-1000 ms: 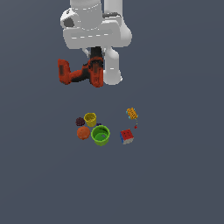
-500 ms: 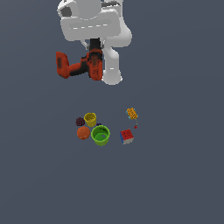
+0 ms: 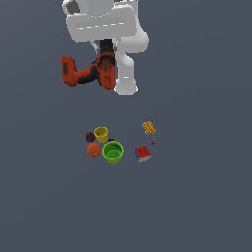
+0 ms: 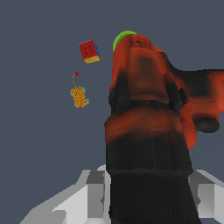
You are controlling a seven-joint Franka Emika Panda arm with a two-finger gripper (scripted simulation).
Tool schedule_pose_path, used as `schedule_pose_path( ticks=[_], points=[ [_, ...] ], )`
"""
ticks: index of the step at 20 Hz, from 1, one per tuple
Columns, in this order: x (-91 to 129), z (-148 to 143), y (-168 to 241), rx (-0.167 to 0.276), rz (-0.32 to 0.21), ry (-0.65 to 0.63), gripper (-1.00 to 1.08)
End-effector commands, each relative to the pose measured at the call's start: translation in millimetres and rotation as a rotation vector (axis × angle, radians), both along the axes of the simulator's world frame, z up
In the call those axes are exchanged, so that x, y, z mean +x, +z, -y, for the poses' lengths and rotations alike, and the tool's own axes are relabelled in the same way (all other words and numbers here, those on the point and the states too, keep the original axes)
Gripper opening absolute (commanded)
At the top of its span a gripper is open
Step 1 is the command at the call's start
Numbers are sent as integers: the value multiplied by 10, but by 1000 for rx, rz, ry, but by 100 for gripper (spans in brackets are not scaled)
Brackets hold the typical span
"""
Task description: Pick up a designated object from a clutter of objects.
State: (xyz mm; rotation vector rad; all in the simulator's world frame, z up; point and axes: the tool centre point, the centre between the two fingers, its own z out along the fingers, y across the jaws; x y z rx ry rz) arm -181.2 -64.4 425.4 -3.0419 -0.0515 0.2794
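The red-orange and black power drill (image 3: pixel 87 72) hangs high above the floor, held by my gripper (image 3: pixel 107 55), which is shut on its body. In the wrist view the drill (image 4: pixel 148 131) fills the frame between my fingers (image 4: pixel 94 192). Below lies the clutter: yellow cup (image 3: pixel 101 134), green cup (image 3: pixel 113 152), orange ball (image 3: pixel 93 149), dark berry-like ball (image 3: pixel 90 136), puzzle cube (image 3: pixel 142 153) and small yellow-blue toy (image 3: pixel 148 128). In the wrist view the cube (image 4: pixel 89 51), the toy (image 4: pixel 79 96) and the green cup's rim (image 4: pixel 120 38) show beside the drill.
The white arm (image 3: pixel 125 59) reaches down at the top of the exterior view. The grey floor (image 3: pixel 197 197) surrounds the small items.
The drill has risen higher with my gripper and drifted slightly towards the exterior view's left. The small items have not moved.
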Motion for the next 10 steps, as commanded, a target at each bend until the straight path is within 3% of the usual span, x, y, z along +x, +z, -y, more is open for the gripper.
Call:
schedule_pose_path(
  ticks=[1,10],
  points=[
    [49,-8,112,-1,7,1,-100],
    [128,-20,260,-1,7,1,-100]
  ],
)
